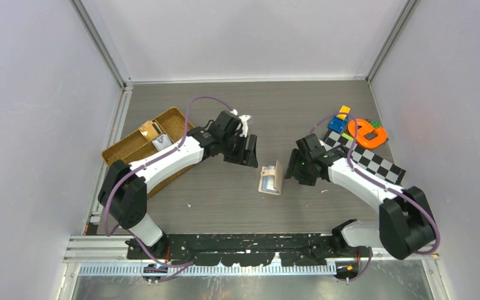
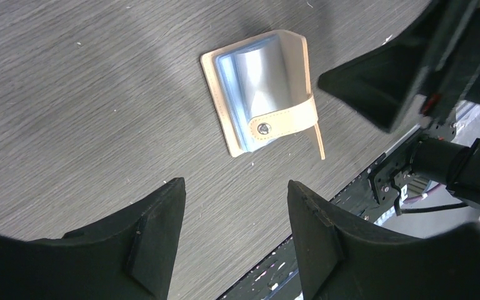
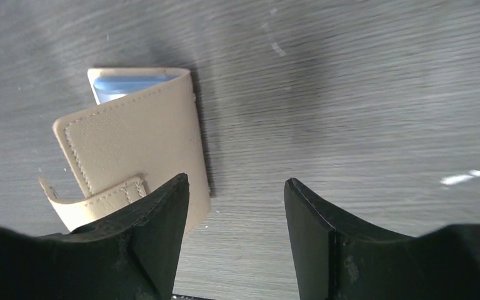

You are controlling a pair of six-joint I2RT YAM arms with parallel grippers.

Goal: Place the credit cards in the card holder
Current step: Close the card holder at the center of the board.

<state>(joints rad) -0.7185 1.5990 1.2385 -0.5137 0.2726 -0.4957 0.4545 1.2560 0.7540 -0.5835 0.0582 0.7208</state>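
Holder (image 3: 131, 140) lies on the surface (image 1: 225, 194) between the two arms, half open: one leaf is flat and the other is tilted up toward the right arm, with the snap tab curling loose over the pocket side. Silver card (image 2: 264, 72) sits in the pocket face up. Blue card (image 3: 128, 85) is tucked under it, showing only a pale edge past the leather. Both look seated, so the loading seems done. My guess is the raised leaf stands as it does because nothing presses it down and the tab is unsnapped. Left gripper (image 2: 234, 187) hovers just beside the holder on its pocket side, jaws apart and empty, seemingly placed to steady or press the flat leaf. Right gripper (image 3: 236, 181) is low at the holder's outer face, jaws wide and holding nothing. The leaf lies just beside one finger, though I can't tell whether they touch. Likely next is folding the leaf over. Count: one holder, two cards, two grippers. Further out, one wicker tray (image 1: 125, 149) sits under the left arm with small items I can't identify. At far right are a blue-and-yellow block cluster (image 1: 339, 119), one orange ring (image 1: 367, 133) and one checkered mat (image 1: 375, 164), all well apart from the holder.
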